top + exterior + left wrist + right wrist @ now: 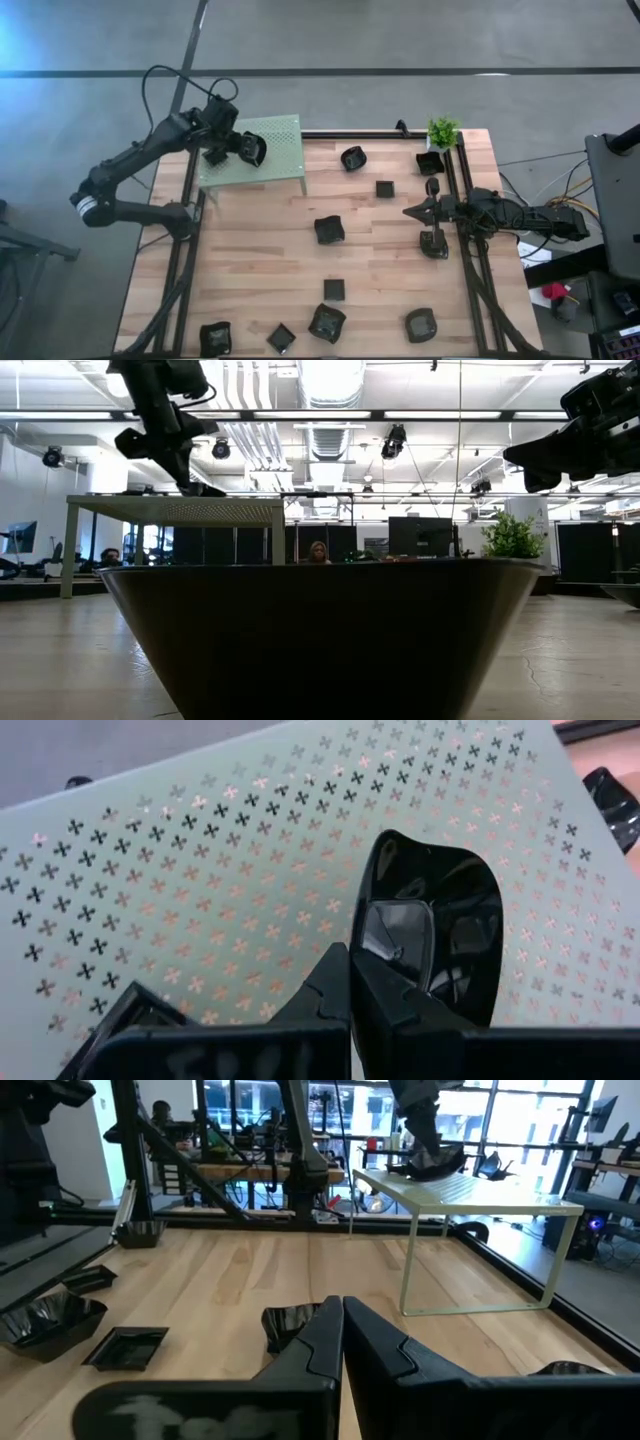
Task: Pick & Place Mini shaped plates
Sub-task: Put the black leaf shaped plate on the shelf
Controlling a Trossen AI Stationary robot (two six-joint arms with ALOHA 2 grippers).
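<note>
A green perforated platform (285,140) stands at the table's far left. My left gripper (243,148) is over it, shut on a curved black mini plate (440,920). Another mini plate (215,157) lies on the platform beside it. Several more black mini plates lie on the wooden table, among them one at the centre (329,230) and one at the near edge (327,322). At the table's right side my right gripper (408,212) is level and shut on nothing, pointing toward the table's left. My left gripper pinches the mini plate's rim (362,952) between its two fingers, coming from above and slanting down. The plate (432,1160) hangs tilted below the fingers, close over the platform top. Whether its lower edge touches the platform, I cannot tell.
A small potted plant (442,131) stands at the far right corner. Black frame rails (190,250) run along the table's left and right sides. One black dish (320,640) stands right in front of the low camera and blocks the lower middle of that view.
</note>
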